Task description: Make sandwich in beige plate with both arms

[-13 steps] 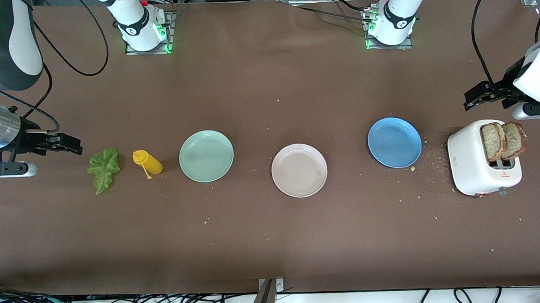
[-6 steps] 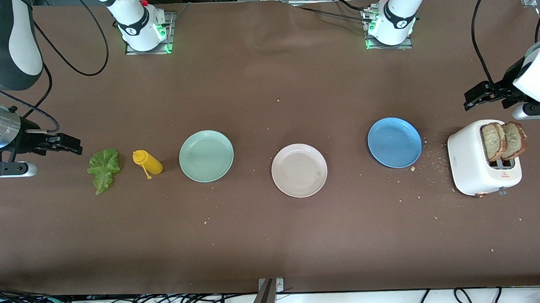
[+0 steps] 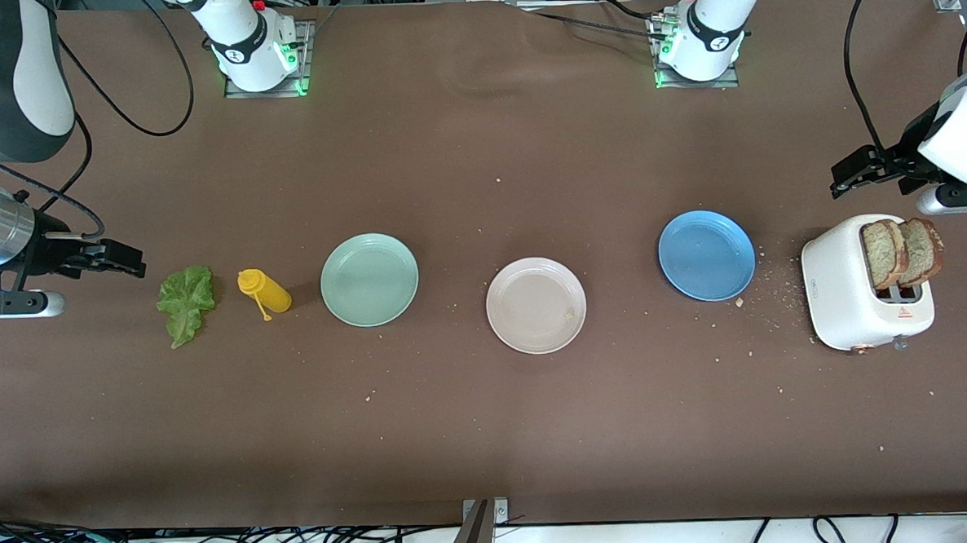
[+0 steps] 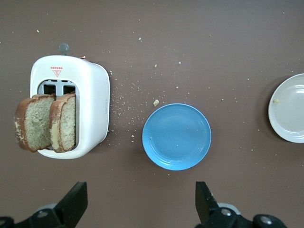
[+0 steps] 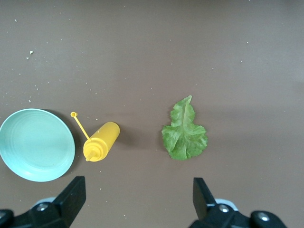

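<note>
Nothing moved since 1 s ago; both arms wait. Left gripper [image 3: 842, 176] jaws spread at 11 o'clock of toaster [image 3: 848, 292]; right gripper [image 3: 128, 261] jaws spread by lettuce [image 3: 184, 303]. Risk: bread [image 3: 891, 252] leans, may crumble or slip; beige plate [image 3: 535, 305] bare.

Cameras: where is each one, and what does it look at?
Front view: high across the table, facing both arms; sees the beige plate.
Left wrist view: above the toaster and blue plate; open left gripper shows.
Right wrist view: above the lettuce; open right gripper shows.
Front and left wrist share the blue plate.
</note>
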{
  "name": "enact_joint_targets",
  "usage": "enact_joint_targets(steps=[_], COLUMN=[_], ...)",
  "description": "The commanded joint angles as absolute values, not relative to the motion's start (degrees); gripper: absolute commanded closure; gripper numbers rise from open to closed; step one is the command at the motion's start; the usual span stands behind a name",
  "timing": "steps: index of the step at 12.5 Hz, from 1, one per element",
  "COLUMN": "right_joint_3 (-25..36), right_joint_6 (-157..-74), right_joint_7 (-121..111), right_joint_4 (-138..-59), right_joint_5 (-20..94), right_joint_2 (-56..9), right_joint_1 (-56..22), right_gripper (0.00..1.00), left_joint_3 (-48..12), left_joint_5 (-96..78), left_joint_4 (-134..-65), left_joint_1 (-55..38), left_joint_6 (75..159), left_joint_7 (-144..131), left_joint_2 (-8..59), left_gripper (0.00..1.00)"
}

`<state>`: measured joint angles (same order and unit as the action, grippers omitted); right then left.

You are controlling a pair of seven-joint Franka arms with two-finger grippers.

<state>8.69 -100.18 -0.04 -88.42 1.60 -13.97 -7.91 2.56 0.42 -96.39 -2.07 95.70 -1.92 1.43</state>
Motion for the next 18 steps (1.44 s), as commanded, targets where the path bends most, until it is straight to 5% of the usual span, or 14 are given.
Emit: enact_joint_targets(steps=[1,14,18], right_joint_3=[8.70,9.32,12.64], right_joint_6=[-99.58,-101.34,-101.60], right_joint_7=[-0.26,-41.70,-55.76], right_joint_4=[-87.80,-91.75,-94.74], right_joint_5=[2.72,8.69,15.71], right_joint_2=[-13.97,-14.06,-14.15], right_joint_1=[-8.09,-7.03,-6.86], right_gripper=[0.00,0.01,0.01], left_joint_3=[2.11,2.20,2.20], left_joint_5=[-0.88,-0.88,-5.62], left_joint_4=[-96.15,-96.06,-95.89], left_joint_1=[-1.41,-1.23,6.31], left_joint_6=[95.89,95.71,95.98], left_joint_7=[-1.58,-1.67,-0.70], left_joint_2=[1.58,1.93,3.87], left_gripper=[0.00,0.00,0.00])
